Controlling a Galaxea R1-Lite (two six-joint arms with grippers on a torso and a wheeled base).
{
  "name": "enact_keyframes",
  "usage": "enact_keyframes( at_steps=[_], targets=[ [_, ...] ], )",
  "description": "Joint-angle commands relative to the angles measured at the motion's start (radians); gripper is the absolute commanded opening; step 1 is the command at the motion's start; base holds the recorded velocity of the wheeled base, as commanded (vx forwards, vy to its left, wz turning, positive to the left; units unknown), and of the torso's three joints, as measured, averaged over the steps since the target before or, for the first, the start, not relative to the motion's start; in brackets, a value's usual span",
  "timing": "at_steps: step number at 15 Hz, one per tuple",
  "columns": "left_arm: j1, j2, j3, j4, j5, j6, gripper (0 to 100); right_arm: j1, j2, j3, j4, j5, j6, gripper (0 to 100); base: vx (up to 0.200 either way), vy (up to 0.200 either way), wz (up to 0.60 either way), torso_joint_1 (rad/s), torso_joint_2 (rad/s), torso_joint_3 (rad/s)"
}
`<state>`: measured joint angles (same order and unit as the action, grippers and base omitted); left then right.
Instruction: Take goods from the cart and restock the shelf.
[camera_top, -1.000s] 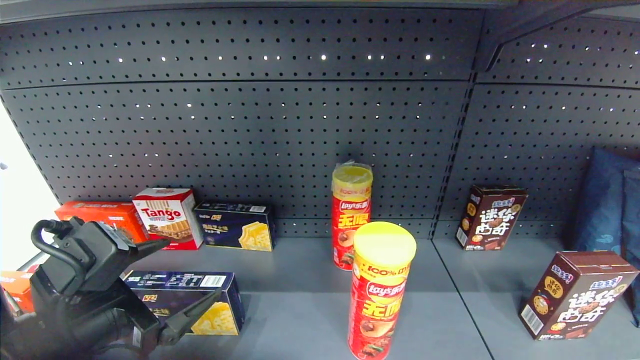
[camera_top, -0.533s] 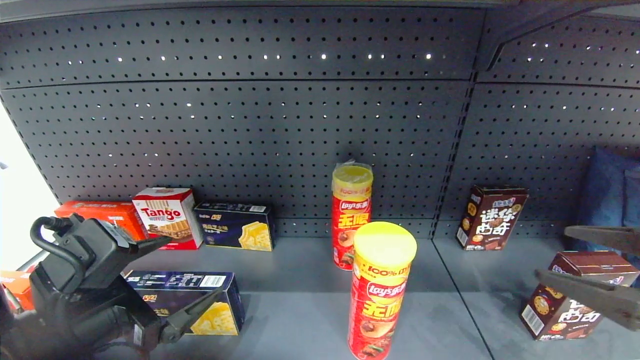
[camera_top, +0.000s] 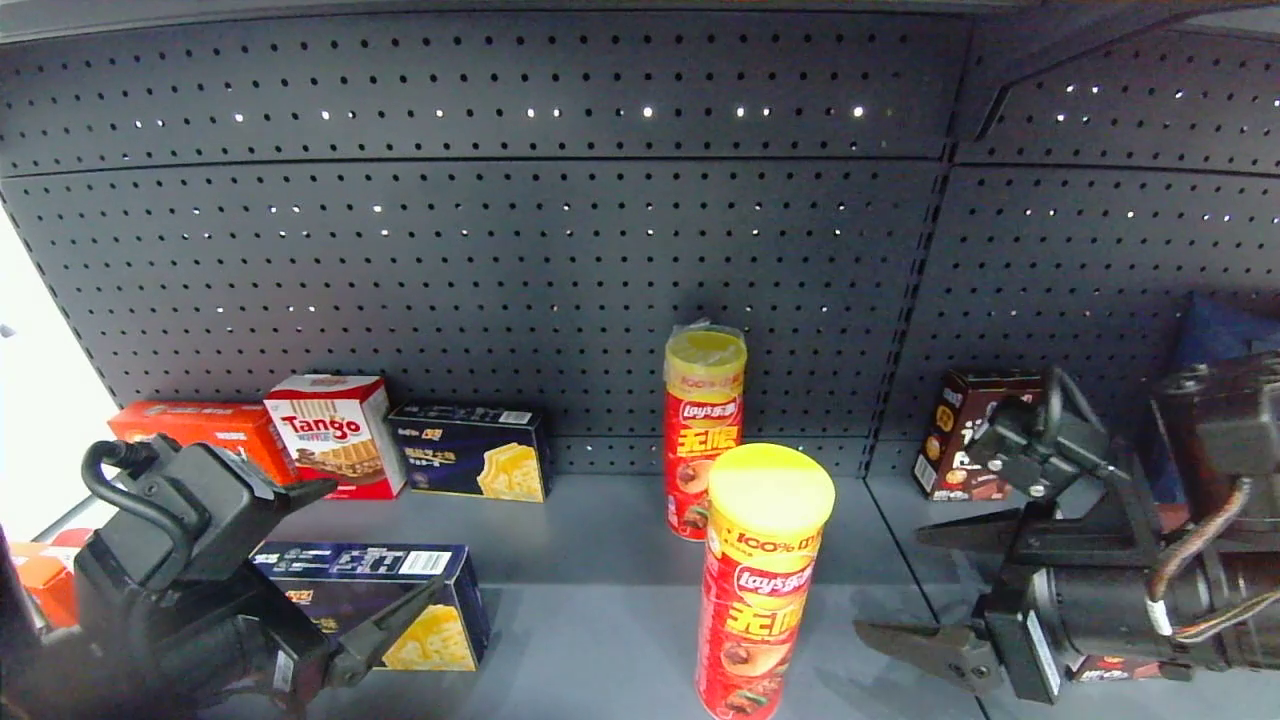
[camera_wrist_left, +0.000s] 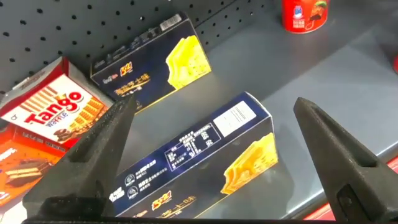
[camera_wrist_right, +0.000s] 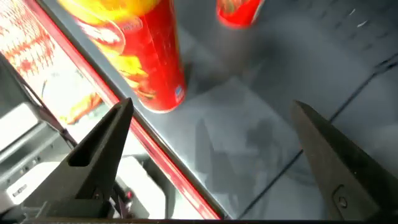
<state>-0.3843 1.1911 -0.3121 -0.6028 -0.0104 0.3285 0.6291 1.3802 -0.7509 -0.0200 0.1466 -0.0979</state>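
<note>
My left gripper is spread wide and holds nothing. The navy wafer box lies flat on the shelf just ahead of it, in line with the gap between its fingers. Past that box, against the pegboard, stand a second navy box, a red-and-white wafer box and an orange box. My right gripper is just as wide open and empty, low over the shelf. The front chip can stands upright just off its fingertips, the rear chip can farther back. A brown biscuit box stands behind this gripper, partly hidden.
</note>
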Motion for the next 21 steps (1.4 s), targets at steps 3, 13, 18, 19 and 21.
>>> enact_keyframes(
  at_steps=[3,13,18,19,21],
  targets=[
    [0.004,0.004,-0.010,0.000,0.000,0.000,100,0.003,0.106,-0.007,0.000,0.001,0.000,100,0.000,0.000,0.00,0.000,0.00,0.000],
    [0.005,0.005,-0.005,-0.003,0.000,0.000,100,0.029,0.201,-0.061,-0.009,0.001,0.001,100,0.000,0.000,0.00,0.000,0.00,0.000],
    [0.005,0.004,-0.005,-0.006,0.000,-0.002,100,0.047,0.224,-0.074,-0.008,-0.001,0.001,100,0.000,0.000,0.00,0.000,0.00,0.000],
    [0.005,0.004,-0.005,-0.006,0.000,-0.002,100,0.050,0.235,-0.074,-0.009,-0.001,0.001,100,0.000,0.000,0.00,0.000,0.00,0.000],
    [0.005,0.004,-0.005,-0.006,0.000,-0.002,100,0.050,0.244,-0.081,-0.009,-0.001,0.001,100,0.000,0.000,0.00,0.000,0.00,0.000]
  ],
)
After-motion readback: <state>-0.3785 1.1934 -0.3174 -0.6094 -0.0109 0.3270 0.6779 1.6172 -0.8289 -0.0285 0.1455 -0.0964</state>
